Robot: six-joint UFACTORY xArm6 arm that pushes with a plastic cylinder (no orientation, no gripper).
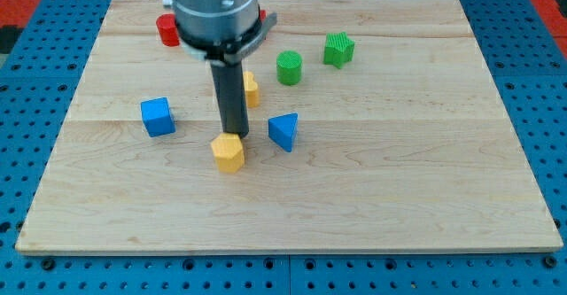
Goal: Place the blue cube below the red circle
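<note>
The blue cube (158,116) sits on the wooden board (399,180) at the view's left. The red circle (167,30) is near the view's top left, partly hidden by the arm's grey body (215,11); the cube lies below it, some way down. My tip (235,135) is at the board's middle, right of the blue cube and well apart from it. The tip is right behind a yellow hexagonal block (229,152), touching or nearly touching its top edge.
A blue triangle (283,131) lies just right of the tip. Another yellow block (252,89) is half hidden behind the rod. A green cylinder (289,67) and a green star-like block (338,49) sit at the upper right. A second red block (260,15) is mostly hidden by the arm.
</note>
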